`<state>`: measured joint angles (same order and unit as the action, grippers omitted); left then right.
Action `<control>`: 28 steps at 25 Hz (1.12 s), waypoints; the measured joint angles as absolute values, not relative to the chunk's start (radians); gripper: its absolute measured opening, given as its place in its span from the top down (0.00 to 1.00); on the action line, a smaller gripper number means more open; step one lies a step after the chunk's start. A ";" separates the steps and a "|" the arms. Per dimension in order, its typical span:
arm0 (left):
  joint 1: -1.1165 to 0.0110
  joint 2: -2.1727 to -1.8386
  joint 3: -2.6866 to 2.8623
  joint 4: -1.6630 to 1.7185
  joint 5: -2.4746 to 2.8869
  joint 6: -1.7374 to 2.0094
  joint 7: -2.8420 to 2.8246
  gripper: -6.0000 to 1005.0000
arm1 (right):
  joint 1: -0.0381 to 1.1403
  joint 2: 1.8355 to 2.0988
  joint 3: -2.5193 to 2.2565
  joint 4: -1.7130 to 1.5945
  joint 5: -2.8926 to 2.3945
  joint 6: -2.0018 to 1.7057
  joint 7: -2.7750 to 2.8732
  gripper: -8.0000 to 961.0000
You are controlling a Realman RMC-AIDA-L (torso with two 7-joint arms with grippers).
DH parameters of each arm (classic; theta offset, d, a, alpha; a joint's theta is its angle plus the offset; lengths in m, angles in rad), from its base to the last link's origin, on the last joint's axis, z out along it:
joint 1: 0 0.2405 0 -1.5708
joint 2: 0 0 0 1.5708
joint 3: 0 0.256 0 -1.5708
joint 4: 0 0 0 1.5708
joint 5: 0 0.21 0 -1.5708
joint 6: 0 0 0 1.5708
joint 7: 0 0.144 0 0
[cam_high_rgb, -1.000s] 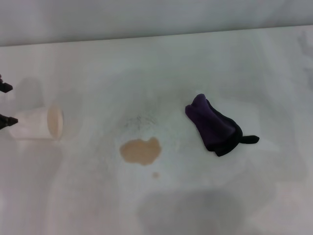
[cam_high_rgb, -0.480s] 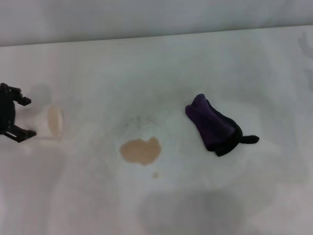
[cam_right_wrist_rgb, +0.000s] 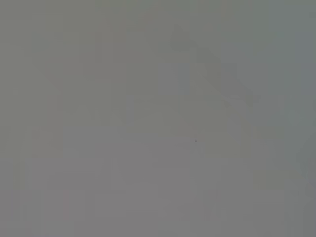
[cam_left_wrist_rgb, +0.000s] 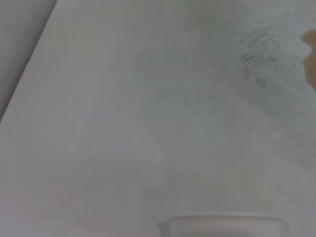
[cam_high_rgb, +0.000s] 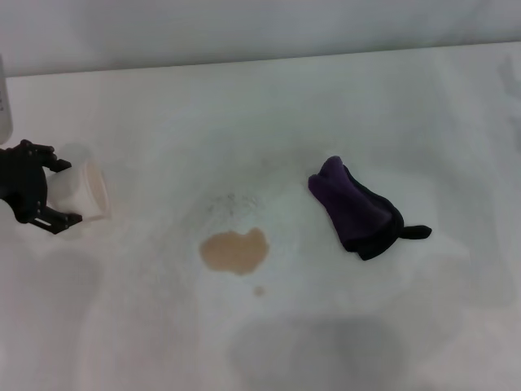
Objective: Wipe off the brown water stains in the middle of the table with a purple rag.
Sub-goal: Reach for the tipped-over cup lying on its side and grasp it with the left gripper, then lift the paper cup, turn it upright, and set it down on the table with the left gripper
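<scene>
The brown water stains are a tan blot with a tiny dot just in front of it, in the middle of the white table. An edge of the blot shows in the left wrist view. The purple rag lies bunched to the right of the blot, its black tail pointing right. My left gripper is at the far left, its fingers open around a pale cup lying on its side. The right gripper is out of view.
The cup's rim shows close in the left wrist view. Faint dark scuff marks lie just behind the blot. The table's far edge meets a grey wall. The right wrist view shows only plain grey.
My left gripper has moved right from the left edge, over the cup, but not yet closed on it. The cup has shifted slightly right and up. Rag and stains are unmoved.
</scene>
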<state>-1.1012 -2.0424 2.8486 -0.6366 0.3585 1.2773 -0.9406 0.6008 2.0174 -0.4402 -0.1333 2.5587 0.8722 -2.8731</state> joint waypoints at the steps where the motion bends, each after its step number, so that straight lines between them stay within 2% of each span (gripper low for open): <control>1: -1.100 -2.042 2.849 -0.635 0.358 1.274 -0.941 0.14 | 0.600 2.017 -0.440 -0.133 2.559 0.872 -2.873 0.09; 10: -1.079 -2.045 2.847 -0.640 0.260 1.256 -0.933 0.14 | 0.600 2.016 -0.440 -0.134 2.559 0.873 -2.873 0.09; 16: -1.035 -2.052 2.847 -0.639 -0.043 1.244 -0.908 0.22 | 0.598 2.016 -0.447 -0.136 2.556 0.873 -2.873 0.09; 18: -1.022 -2.054 2.847 -0.634 -0.100 1.239 -0.896 0.22 | 0.598 2.016 -0.450 -0.136 2.555 0.873 -2.873 0.09; 26: -0.764 -2.069 2.846 -0.279 -0.860 1.205 -0.586 0.22 | 0.592 2.018 -0.460 -0.133 2.549 0.873 -2.873 0.09; 28: -0.735 -2.071 2.845 -0.223 -0.924 1.197 -0.536 0.22 | 0.591 2.019 -0.461 -0.132 2.549 0.873 -2.873 0.09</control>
